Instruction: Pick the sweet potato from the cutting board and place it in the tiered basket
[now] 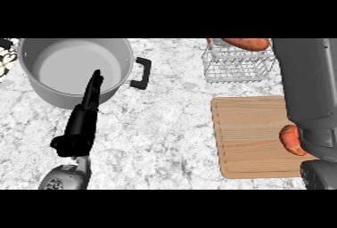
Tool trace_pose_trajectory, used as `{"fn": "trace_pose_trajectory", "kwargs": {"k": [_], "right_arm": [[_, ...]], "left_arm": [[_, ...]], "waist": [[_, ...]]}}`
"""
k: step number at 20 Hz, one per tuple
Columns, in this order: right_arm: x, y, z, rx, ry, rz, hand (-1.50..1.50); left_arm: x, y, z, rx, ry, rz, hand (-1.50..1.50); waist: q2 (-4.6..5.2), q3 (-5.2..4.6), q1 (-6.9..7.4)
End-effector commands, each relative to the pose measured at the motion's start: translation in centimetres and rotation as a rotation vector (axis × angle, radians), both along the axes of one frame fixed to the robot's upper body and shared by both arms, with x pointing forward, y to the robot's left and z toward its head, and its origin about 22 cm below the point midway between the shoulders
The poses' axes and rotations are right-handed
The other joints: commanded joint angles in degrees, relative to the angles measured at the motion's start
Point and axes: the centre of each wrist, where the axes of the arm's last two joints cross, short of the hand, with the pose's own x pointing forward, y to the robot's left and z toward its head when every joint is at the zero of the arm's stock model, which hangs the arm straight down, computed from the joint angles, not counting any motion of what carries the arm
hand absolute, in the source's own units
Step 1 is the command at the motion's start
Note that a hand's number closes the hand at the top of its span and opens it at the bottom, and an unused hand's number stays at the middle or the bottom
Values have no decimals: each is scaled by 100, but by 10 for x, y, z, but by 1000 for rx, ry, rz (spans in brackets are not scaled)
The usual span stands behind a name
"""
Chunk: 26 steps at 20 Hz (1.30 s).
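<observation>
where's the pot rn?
Head view, upper left of the counter: the grey pot stands left of the wire basket, with the left hand held straight in front of it.

A large grey metal stockpot [74, 67] stands on the white-and-grey marbled counter [171, 129] at the upper left, upright, its interior showing pale and bare. One black side handle [142, 73] projects from the pot's right wall, over the counter. At the far left edge, level with the pot's rim, a small dark-and-white patterned object [5, 55] is partly cut off by the frame and cannot be identified.
</observation>
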Motion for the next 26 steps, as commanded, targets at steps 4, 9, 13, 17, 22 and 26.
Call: {"fn": "trace_pose_trajectory", "kwargs": {"k": [4,9,13,17,22,26], "right_arm": [[2,-24,10,241,-166,-17,-150],[-12,-58,25,342,-309,-168,-150],[-37,-107,21,414,-337,-266,-150],[-73,-159,5,504,-390,-327,-150],[-133,-213,-13,540,-412,-290,-150],[-189,-248,-29,569,-401,-269,-150]], "left_arm": [[1,2,-17,-10,99,23,0],[8,12,-18,-22,108,36,0],[-5,9,-24,-12,124,67,0],[-9,13,-27,-17,141,67,0],[-9,16,-23,-5,137,89,0],[-7,24,-24,-17,121,95,0]], "waist": [[28,-48,-52],[12,-50,-150],[-43,-46,-263],[-77,-42,-420],[-66,-41,-421],[-69,-43,-478]]}}
